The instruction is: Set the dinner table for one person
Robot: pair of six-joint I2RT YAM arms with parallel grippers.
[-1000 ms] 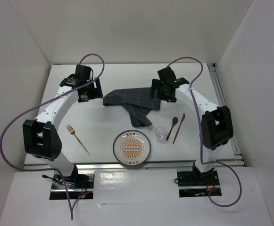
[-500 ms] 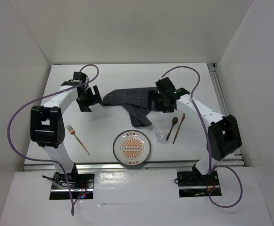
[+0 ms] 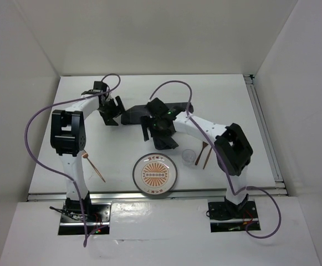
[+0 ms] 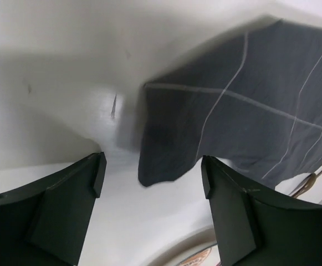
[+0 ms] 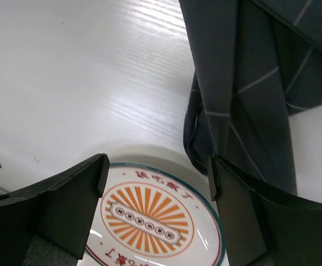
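Observation:
The white dinner table (image 3: pixel 227 97) holds a dark grey checked cloth (image 3: pixel 132 116), crumpled at the back middle, with a tail (image 3: pixel 166 142) pointing toward the patterned plate (image 3: pixel 154 175). My left gripper (image 3: pixel 112 112) is open and empty just left of the cloth's left corner (image 4: pixel 166 166). My right gripper (image 3: pixel 152 125) is open and empty over the cloth's middle. In the right wrist view its jaws (image 5: pixel 158 180) frame the plate (image 5: pixel 155 221), with the cloth's tail (image 5: pixel 244 111) beside the right finger.
A copper fork (image 3: pixel 96 168) lies left of the plate. A small clear glass (image 3: pixel 189 156), a wooden spoon (image 3: pixel 204 148) and a thin wooden utensil (image 3: pixel 208 159) lie right of it. White walls enclose the table on three sides.
The right gripper has swung left from the cloth's right end to over its middle. The left gripper has moved right, close to the cloth's left corner. The cloth lies as before.

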